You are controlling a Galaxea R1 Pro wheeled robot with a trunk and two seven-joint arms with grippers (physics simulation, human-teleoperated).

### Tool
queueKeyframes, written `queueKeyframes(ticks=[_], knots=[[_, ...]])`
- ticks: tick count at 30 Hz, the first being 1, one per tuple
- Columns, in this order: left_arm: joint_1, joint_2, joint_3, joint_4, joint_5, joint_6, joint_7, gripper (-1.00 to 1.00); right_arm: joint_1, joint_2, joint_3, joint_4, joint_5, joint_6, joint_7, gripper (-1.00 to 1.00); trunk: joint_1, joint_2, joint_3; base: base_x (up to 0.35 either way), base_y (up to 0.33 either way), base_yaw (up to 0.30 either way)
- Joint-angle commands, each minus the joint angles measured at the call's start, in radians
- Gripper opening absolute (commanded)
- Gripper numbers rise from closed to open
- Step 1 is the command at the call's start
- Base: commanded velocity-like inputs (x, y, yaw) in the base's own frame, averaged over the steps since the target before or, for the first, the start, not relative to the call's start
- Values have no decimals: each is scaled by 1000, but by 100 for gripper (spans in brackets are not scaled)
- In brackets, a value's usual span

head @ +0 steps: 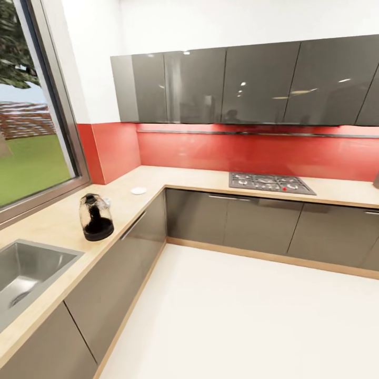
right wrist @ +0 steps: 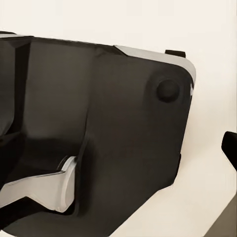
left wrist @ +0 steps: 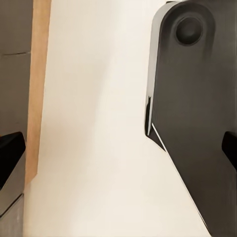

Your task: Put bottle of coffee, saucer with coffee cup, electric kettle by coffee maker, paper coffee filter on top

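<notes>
The electric kettle (head: 96,217), dark glass with a black base, stands on the countertop (head: 52,223) beside the window. A tiny white thing (head: 107,201) just behind it looks like the coffee cup. The white saucer (head: 138,190) lies flat farther along, near the counter's corner. A grey sliver (head: 376,180) on the counter is cut off by the frame edge; I cannot tell if it is the coffee maker. The bottle of coffee, paper coffee filter and kitchen shelf are out of view. My left gripper (left wrist: 118,150) and right gripper (right wrist: 118,145) hang open and empty over the pale floor beside my dark base.
A steel sink (head: 23,273) is set into the counter near the kettle. A gas hob (head: 271,182) sits in the back run. Grey wall cabinets (head: 242,84) hang above a red backsplash. White floor (head: 237,316) spreads wide before the cabinet fronts.
</notes>
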Motion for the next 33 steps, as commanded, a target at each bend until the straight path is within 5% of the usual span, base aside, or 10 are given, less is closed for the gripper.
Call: queueKeyframes(ticks=[1,14,33], knots=[[0,0,3,-2,-2,-2,2,100,-1,0,8,0,-11,-3,3,100,1,-2,-2,334,0,0],[0,2,0,-2,-2,-5,3,100,-1,0,7,-22,-9,-90,3,100,1,-2,-2,334,0,0],[0,1,0,-2,-2,-4,3,100,-1,0,7,-21,-9,-94,3,100,1,-2,-2,335,-62,0]])
